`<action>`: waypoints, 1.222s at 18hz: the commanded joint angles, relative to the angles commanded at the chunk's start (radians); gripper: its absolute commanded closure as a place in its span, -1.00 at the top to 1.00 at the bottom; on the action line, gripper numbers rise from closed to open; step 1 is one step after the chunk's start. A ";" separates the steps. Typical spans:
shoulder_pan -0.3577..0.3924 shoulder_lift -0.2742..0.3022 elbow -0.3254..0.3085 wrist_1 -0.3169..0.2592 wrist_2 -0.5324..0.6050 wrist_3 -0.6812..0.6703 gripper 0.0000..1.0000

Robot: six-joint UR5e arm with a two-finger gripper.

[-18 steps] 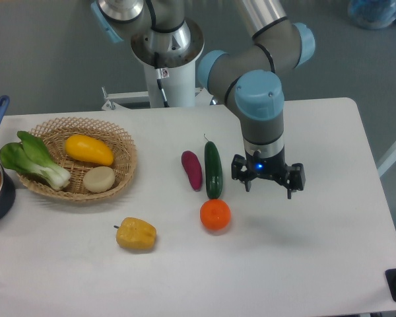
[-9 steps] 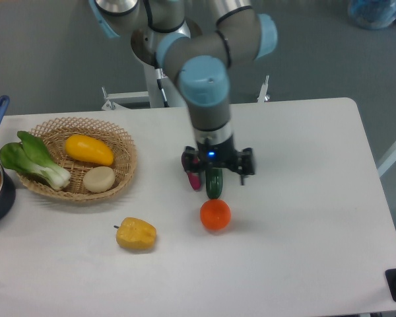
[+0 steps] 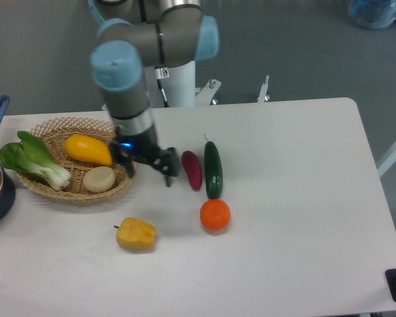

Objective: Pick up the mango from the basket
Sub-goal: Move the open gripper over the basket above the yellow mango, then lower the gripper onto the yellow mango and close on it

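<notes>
The black two-finger gripper (image 3: 148, 166) hangs wide and empty over the table at the right rim of the round tan wicker basket (image 3: 49, 129), at 3 o'clock of the smooth yellow-orange mango (image 3: 88, 150).

Arm comes down from the top centre of the frame, elbow joint with blue caps at upper left, forearm dropping to the wrist left of centre. Wrist tilted, blue light lit on it. Gripper (image 3: 148, 168) points down, fingers spread wide, one fingertip (image 3: 168, 177) low and to the right; the other is hard to make out, possibly dark against the wrist.
</notes>
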 joint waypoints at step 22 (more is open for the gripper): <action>-0.290 0.022 -0.178 -0.080 0.129 0.602 1.00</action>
